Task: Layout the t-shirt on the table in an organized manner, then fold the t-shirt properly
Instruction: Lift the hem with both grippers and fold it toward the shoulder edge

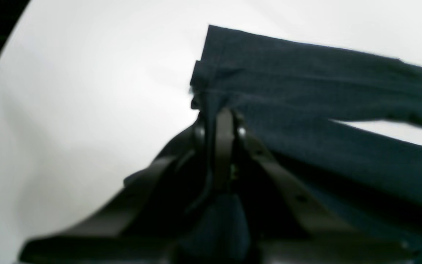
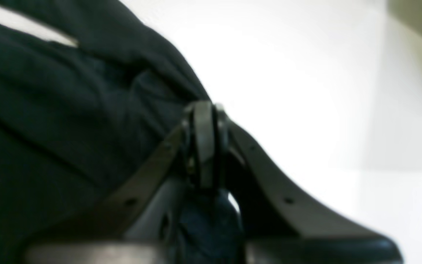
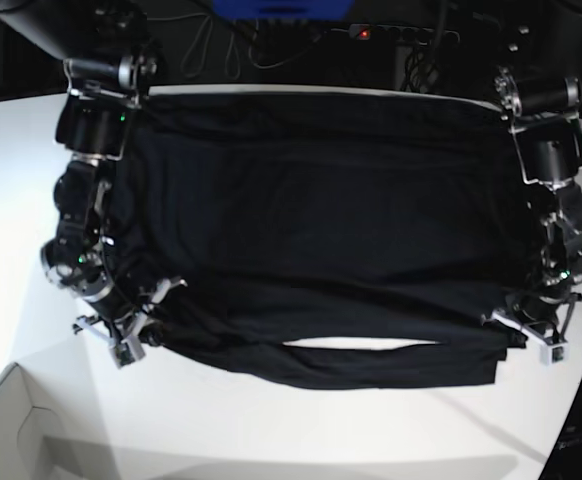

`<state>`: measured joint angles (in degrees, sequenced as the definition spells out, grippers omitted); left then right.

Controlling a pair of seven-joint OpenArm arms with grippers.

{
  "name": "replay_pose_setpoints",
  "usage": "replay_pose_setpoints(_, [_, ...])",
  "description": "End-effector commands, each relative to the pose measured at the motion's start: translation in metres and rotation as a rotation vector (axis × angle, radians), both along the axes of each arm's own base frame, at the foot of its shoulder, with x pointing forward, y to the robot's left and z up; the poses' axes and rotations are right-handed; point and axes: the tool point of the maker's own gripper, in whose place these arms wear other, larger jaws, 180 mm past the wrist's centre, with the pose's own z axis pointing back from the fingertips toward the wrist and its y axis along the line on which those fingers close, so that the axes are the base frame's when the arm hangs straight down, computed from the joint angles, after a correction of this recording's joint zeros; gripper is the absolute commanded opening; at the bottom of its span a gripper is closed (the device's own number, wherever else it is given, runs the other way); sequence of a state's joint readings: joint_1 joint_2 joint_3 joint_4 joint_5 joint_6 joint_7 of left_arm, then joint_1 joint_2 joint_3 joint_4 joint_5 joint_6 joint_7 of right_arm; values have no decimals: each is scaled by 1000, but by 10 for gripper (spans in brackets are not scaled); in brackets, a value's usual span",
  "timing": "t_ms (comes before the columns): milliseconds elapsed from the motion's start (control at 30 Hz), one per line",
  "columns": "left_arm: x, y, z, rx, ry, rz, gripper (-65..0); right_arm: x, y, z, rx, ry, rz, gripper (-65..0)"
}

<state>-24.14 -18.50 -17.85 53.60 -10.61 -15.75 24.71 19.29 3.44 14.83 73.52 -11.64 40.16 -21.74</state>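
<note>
A plain black long-sleeved t-shirt (image 3: 321, 230) is spread across the middle of a large white table (image 3: 291, 430), flanked at nine and three o'clock by the arms; a white box corner (image 3: 16, 430) sits at seven o'clock.

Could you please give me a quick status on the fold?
Both end effectors, left and right, shut on the t-shirt. Shirt spread across the table. Nothing obstructing.

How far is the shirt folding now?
Done: the shirt lies spread flat on the table, sleeves folded across its lower edge. In hand: left hand and right hand both pinch that edge. Left: the body folds.
</note>
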Motion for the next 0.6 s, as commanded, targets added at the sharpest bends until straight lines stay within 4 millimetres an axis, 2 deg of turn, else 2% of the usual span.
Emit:
replay_pose_setpoints(0, [10,7,29,25,-80,1,-650,6,-7,26,-9,-76,-9,-650])
replay_pose_setpoints(133, [2,3,39,57,-114,-20,-650,-21,-11,34,-67,-105,-14,-650])
replay_pose_setpoints(300, [-20,18,46,56,-156,36,-650,-57,-12,33,-118,-108,-10,-650])
replay_pose_setpoints(433, [-38,28,43,49,-162,78,-650,-83,-10,31,-144,-103,-2,-650])
replay_pose_setpoints(567, [-60,29,37,76,-147,76,-650,-108,-6,24,-151,-82,5,-650])
